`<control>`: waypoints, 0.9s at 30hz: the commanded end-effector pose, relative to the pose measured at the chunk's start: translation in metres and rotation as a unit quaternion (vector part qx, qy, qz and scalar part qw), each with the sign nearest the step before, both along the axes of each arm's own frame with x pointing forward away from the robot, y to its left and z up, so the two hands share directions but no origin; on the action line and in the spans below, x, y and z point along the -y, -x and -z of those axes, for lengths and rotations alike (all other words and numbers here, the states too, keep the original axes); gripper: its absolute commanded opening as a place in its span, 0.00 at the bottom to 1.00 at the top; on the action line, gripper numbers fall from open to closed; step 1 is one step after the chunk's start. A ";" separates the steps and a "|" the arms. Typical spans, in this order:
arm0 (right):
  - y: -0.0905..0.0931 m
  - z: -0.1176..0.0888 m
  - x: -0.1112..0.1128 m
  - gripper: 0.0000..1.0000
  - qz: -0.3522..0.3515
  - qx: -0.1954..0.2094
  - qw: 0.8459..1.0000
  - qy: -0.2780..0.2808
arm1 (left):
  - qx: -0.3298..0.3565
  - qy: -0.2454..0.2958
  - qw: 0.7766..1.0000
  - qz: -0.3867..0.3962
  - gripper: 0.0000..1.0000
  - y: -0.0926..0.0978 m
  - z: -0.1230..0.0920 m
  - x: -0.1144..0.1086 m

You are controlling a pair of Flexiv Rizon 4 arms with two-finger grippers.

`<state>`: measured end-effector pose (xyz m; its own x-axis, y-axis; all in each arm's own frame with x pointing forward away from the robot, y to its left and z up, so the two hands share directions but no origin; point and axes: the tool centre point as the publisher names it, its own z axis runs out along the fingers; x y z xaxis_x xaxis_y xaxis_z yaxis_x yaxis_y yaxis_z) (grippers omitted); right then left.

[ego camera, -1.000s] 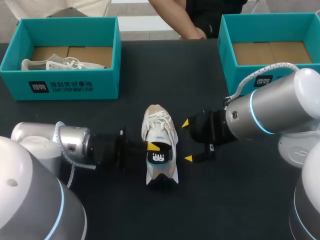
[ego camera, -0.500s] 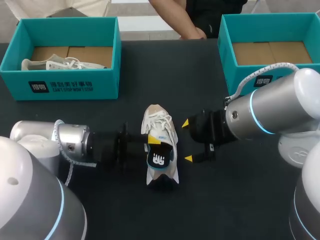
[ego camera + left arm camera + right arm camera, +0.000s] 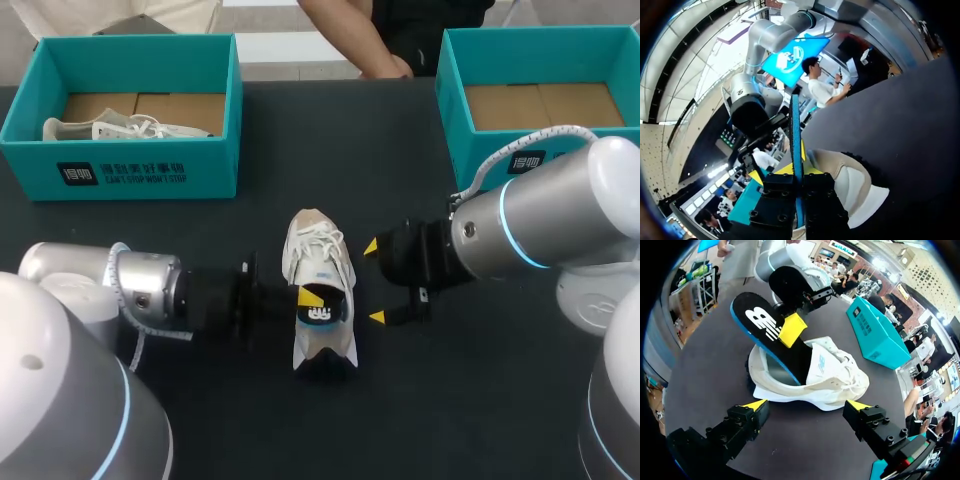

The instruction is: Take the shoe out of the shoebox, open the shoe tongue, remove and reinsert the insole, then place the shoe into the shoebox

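Note:
A white sneaker (image 3: 318, 262) lies on the black table with its toe pointing away from me. A black insole (image 3: 318, 314) with a blue edge stands tilted in its opening, the heel end sticking out. My left gripper (image 3: 303, 296) comes in from the shoe's left and is shut on that insole; in the left wrist view the insole (image 3: 795, 130) runs edge-on between the fingers. The right wrist view has the insole (image 3: 765, 332) rising out of the sneaker (image 3: 820, 377). My right gripper (image 3: 374, 281) stays wide open just right of the shoe, touching nothing.
A teal shoebox (image 3: 150, 170) at the back left holds another white shoe (image 3: 120, 128). A second teal shoebox (image 3: 450, 95) at the back right shows only its cardboard floor. Bare black table lies between the boxes and in front of the sneaker.
The insole lay a little flatter half a second ago and now stands more upright in the shoe, with the left gripper closed on it. The right arm has not moved.

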<state>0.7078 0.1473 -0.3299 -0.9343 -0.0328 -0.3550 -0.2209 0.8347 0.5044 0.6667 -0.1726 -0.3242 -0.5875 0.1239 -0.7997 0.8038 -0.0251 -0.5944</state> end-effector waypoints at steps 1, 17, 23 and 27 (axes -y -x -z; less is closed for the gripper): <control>0.001 0.000 0.000 1.00 0.000 0.000 1.000 0.000 | 0.015 -0.005 1.000 -0.003 0.00 -0.008 0.010 0.006; 0.001 0.000 0.000 1.00 0.000 0.000 1.000 0.000 | 0.037 -0.006 0.999 -0.027 0.33 -0.013 0.004 -0.010; 0.001 0.000 0.000 1.00 0.000 0.000 1.000 0.000 | 0.050 0.005 0.999 -0.022 0.37 -0.005 -0.014 -0.007; 0.001 0.000 0.000 1.00 0.000 0.000 1.000 0.000 | 0.053 0.009 0.998 -0.015 0.33 0.002 -0.018 -0.002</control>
